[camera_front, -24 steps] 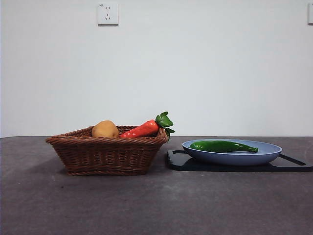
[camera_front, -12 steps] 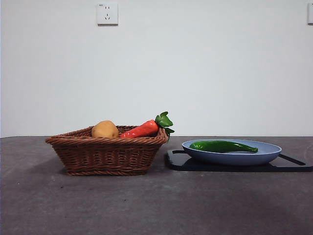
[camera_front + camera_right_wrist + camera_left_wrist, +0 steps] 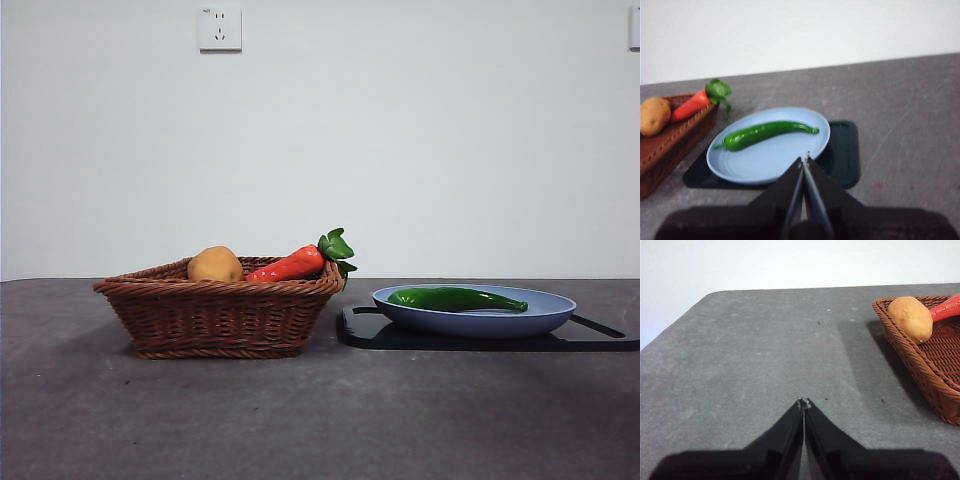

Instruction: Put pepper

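Right gripper [image 3: 805,159] has its jaws pressed together, gripping nothing, hanging in the air short of the light blue plate [image 3: 765,165]. Green pepper [image 3: 765,133] lies lengthwise in that plate, which sits on a dark tray [image 3: 845,155]. Just beside the tray there's a wicker basket [image 3: 220,315] with a potato [image 3: 215,265] and a carrot [image 3: 290,265] in it. Left gripper [image 3: 803,402] is closed too, over bare bench [image 3: 750,355] near the basket.

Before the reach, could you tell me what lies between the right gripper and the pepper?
Only open air and bare blue plate separate the right gripper from the pepper, seen in the right wrist view.
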Tool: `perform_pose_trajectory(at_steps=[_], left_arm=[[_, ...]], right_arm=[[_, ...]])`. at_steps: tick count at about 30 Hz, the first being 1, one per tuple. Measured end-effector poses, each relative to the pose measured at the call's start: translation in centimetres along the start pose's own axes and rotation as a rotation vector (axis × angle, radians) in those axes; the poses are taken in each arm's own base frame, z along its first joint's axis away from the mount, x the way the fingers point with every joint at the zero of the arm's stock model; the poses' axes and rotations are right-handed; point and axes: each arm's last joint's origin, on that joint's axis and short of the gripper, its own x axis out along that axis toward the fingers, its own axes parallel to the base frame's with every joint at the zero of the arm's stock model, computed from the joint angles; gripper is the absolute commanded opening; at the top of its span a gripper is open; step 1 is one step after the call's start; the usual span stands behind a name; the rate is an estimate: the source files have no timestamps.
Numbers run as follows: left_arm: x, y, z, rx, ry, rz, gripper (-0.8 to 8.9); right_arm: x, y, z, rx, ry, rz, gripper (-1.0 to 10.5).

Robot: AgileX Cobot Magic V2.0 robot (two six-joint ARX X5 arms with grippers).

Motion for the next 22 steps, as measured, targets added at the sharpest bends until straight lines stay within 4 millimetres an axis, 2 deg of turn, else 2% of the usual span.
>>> perform_pose_trajectory(at_steps=[3, 22], left_arm=[[0.0, 0.0, 0.0, 0.0, 0.0, 0.0, 0.08], [0.0, 0.0, 0.0, 0.0, 0.0, 0.0, 0.08]], right_arm=[[0.02, -0.11, -0.94, 0.016, 0.043, -0.005, 0.1], [0.06, -0.12, -1.08, 0.03, 0.064, -0.008, 0.1]])
